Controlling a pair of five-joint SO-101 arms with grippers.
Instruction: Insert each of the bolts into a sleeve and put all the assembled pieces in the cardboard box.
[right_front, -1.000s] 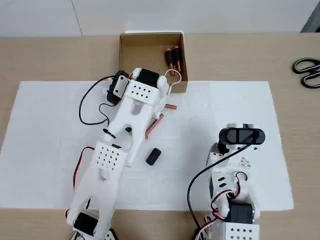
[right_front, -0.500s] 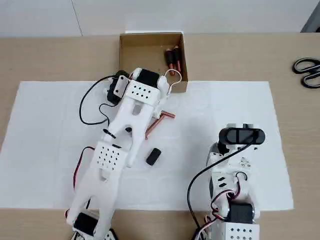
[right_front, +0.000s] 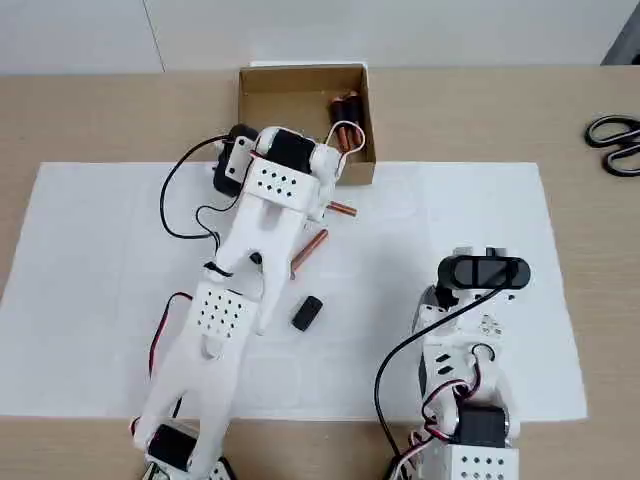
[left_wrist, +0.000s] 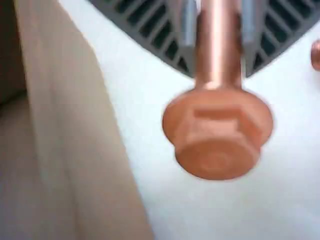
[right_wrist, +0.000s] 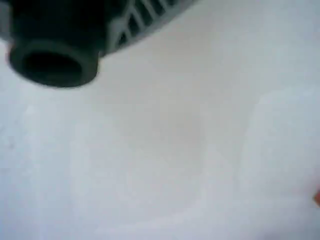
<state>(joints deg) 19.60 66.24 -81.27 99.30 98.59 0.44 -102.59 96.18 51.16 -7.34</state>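
Note:
My left gripper (left_wrist: 218, 20) is shut on the shaft of a copper bolt (left_wrist: 218, 132), head hanging over the white paper. From above, that gripper (right_front: 338, 165) sits at the front right corner of the cardboard box (right_front: 262, 105). A short copper bolt end (right_front: 343, 209) pokes out beside it. Another bolt (right_front: 310, 250) lies on the paper, and a loose black sleeve (right_front: 307, 313) lies nearer the front. Assembled pieces (right_front: 345, 118) rest in the box. My right gripper (right_wrist: 65, 30) is shut on a black sleeve (right_wrist: 52, 62), open end showing, just above the paper.
White paper (right_front: 100, 280) covers the middle of the wooden table. Scissors (right_front: 615, 143) lie at the far right edge. The right arm (right_front: 470, 350) is folded back near the front. Bare paper lies between the two arms and at the left.
The left gripper has shifted a little toward the box, carrying its bolt. The short copper end moved back up away from the lying bolt. The right arm has not moved.

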